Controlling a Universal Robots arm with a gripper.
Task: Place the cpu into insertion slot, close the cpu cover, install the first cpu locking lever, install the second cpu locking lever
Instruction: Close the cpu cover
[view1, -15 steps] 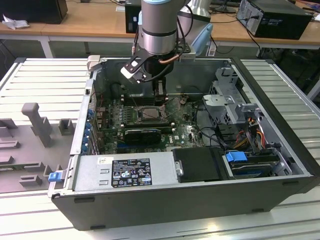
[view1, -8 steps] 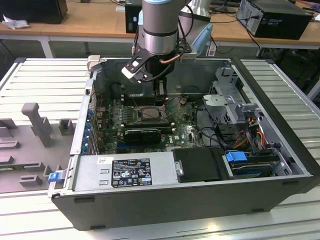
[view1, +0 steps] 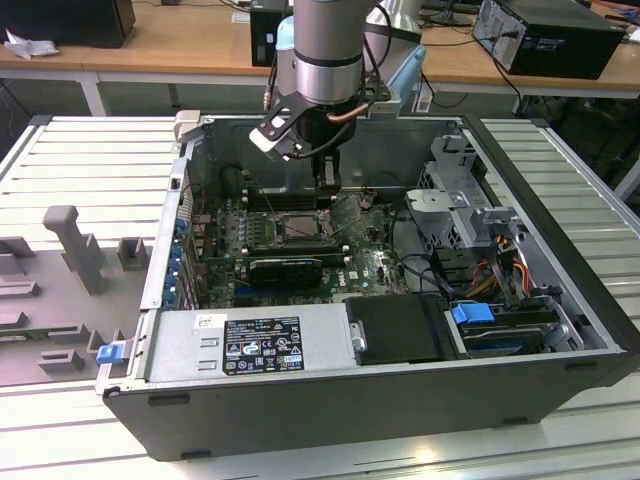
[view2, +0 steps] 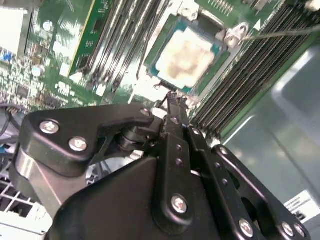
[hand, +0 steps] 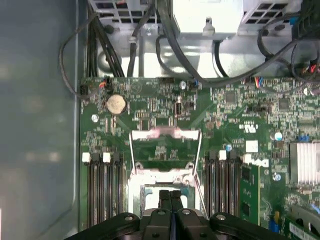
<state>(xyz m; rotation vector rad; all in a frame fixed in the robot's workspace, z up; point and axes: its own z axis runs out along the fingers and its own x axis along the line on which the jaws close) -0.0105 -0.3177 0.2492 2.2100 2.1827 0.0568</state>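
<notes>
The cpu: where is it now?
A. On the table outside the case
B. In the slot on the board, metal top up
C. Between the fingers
B: in the second wrist view the cpu lies flat in the slot, metal top up, just beyond the tips of the shut fingers, which hold nothing.

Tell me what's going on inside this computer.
A robot arm reaches down into an open computer case, over the motherboard. The cpu already lies flat in the insertion slot. The pincer is shut with nothing between its tips, poised right at the slot's edge. A thin wire lever juts out beside the slot.
</notes>
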